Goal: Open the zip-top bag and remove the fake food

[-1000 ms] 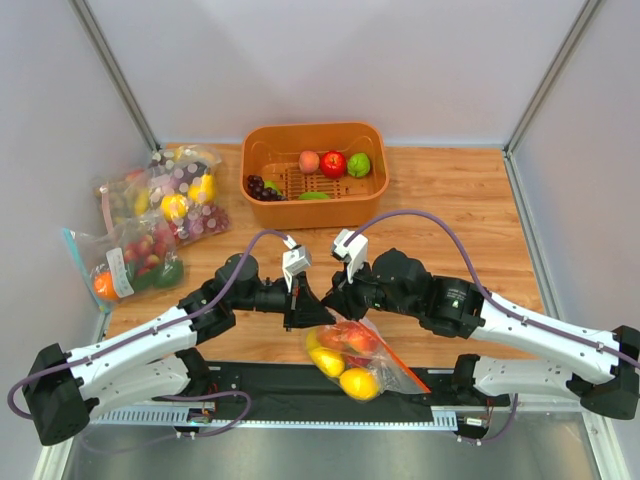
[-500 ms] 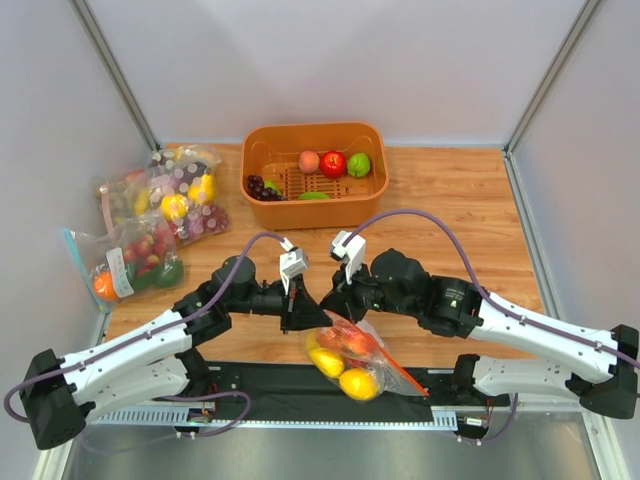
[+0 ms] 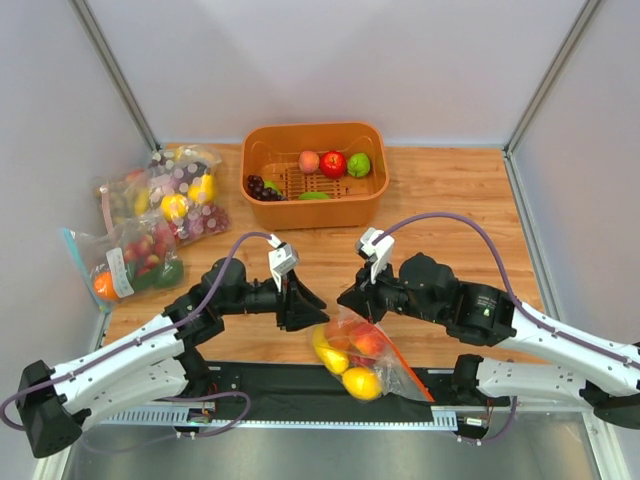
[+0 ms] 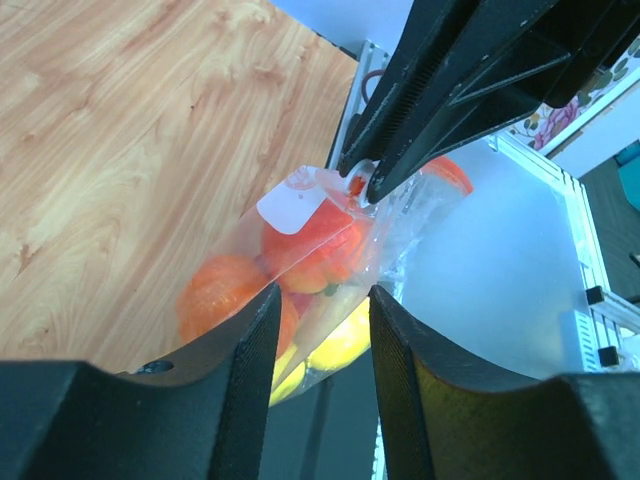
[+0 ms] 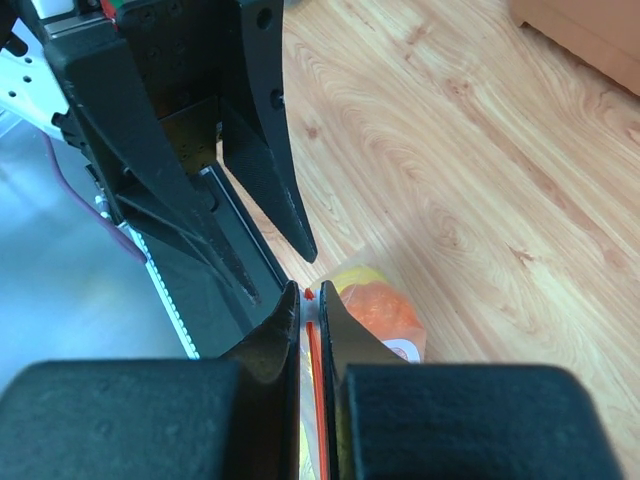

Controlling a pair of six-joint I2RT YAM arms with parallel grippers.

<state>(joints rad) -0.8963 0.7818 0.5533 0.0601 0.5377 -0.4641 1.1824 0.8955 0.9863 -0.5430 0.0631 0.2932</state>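
Jaws of my left gripper (image 4: 322,300) have sprung apart, letting go of the zip-top bag (image 3: 366,352) just ahead; right gripper (image 5: 310,296) now clenches its zip strip (image 5: 311,345).

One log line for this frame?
left gripper open, beside zip-top bag | right gripper shut on bag top | fake food inside bag

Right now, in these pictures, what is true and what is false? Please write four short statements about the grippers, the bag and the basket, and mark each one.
1. The right gripper is shut on the orange-red strip of the zip-top bag. True.
2. The left gripper is clamped on the bag. False: its jaws stand open.
3. The fake food lies inside the bag. True.
4. The orange basket holds nothing. False: fruit lies in it.
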